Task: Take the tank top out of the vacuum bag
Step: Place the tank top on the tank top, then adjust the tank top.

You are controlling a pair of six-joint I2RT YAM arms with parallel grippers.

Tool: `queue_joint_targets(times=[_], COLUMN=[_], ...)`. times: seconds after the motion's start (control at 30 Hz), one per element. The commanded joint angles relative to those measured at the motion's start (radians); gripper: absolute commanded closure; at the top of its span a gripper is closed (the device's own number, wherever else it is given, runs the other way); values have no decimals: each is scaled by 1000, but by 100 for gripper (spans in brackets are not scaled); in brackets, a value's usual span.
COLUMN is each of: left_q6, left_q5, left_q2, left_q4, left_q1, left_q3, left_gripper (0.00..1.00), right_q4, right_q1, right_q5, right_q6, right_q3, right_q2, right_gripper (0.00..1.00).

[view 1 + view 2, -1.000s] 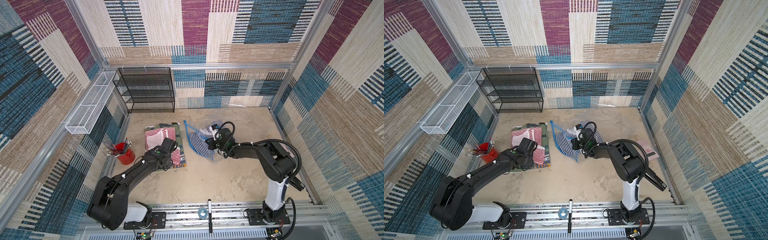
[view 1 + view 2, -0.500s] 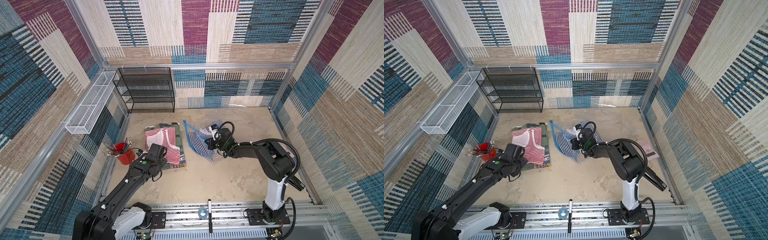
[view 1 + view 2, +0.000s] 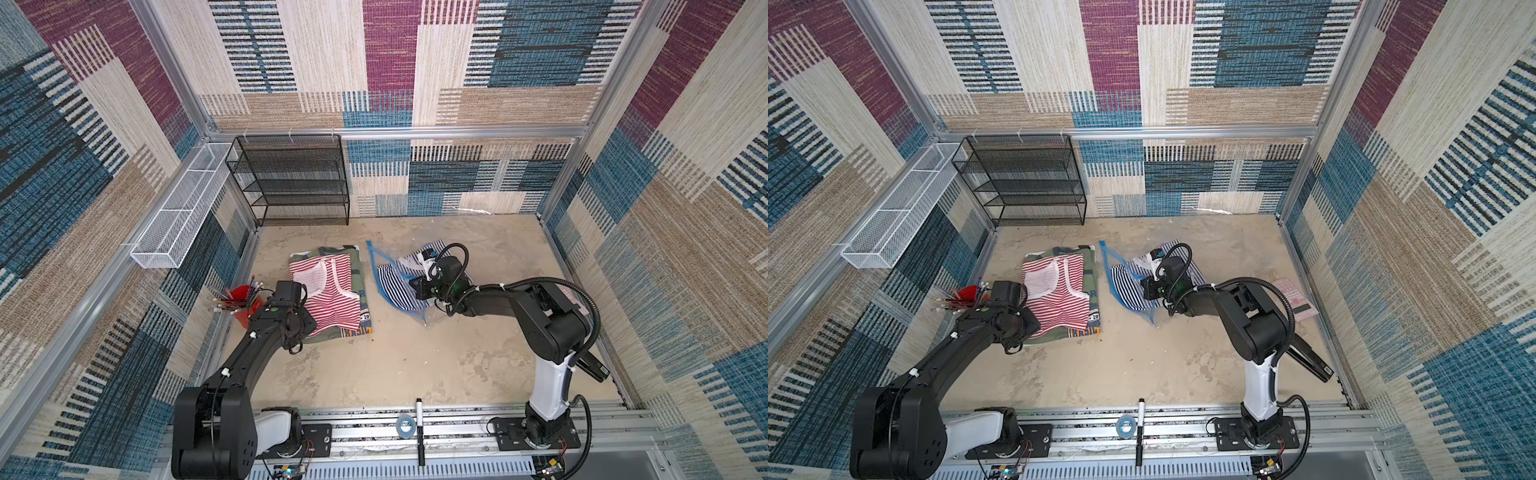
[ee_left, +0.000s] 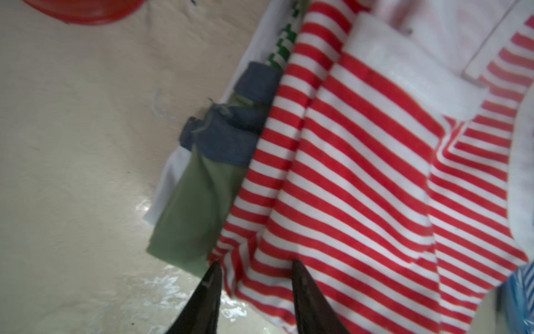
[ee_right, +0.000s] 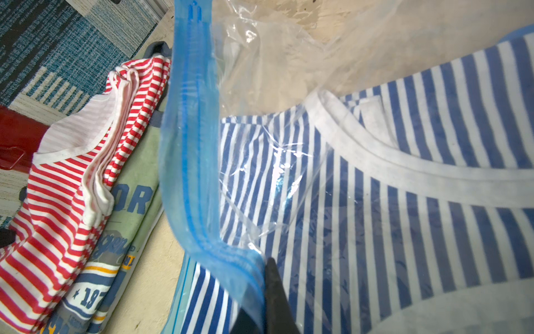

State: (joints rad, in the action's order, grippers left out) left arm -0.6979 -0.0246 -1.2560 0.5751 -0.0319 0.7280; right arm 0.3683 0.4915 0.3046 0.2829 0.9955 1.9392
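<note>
While right hand (image 5: 261,292) pinches one vacuum bag (image 5: 187,144) | left hand (image 4: 255,266) released | one tank top (image 5: 404,231)

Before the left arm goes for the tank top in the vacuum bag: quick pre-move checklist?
1. right hand shut on the zip strip of the vacuum bag: ok.
2. Strip lifted off the blue-striped tank top, which lies inside the bag: ok.
3. left hand open, nothing between its jaws: ok.
4. left hand at the bag mouth: not ok, it hangs over the red-striped top on the pile.
5. Fabric clear of the right hand's pinch: cannot tell.
</note>
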Motion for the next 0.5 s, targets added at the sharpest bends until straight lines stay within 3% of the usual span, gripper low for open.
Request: queue_joint_targets(times=[0.0,0.1,0.23,0.27,0.3,0.33,0.47], left_q6=[41,41,45,49,54,52,28], left_q5=[11,1,-35,-38,-37,-40,-76], left_q2=[-18,-35,-62,-68,-69,-66,-9], left_q4=[-33,-29,1,6,8,14,38], left_q1=[5,7,7,7,7,7,6], left_q3=[-10,-10,3,7,10,13,10], left_gripper=[59,82,80,85,97,100,100], right_q4=[-1,-2,-3,-5,-3,-3,-5], right_q1=[0,0,0,0,1,0,0], right_q5=[7,6,7,7,7,7,8], right_q6=[3,2,2,1,2,2,2], right_q3=[9,9,10,11,11,11,12], right_q2=[2,3,4,4,5,5,8], right_gripper=[100,100,100,100,100,100,100])
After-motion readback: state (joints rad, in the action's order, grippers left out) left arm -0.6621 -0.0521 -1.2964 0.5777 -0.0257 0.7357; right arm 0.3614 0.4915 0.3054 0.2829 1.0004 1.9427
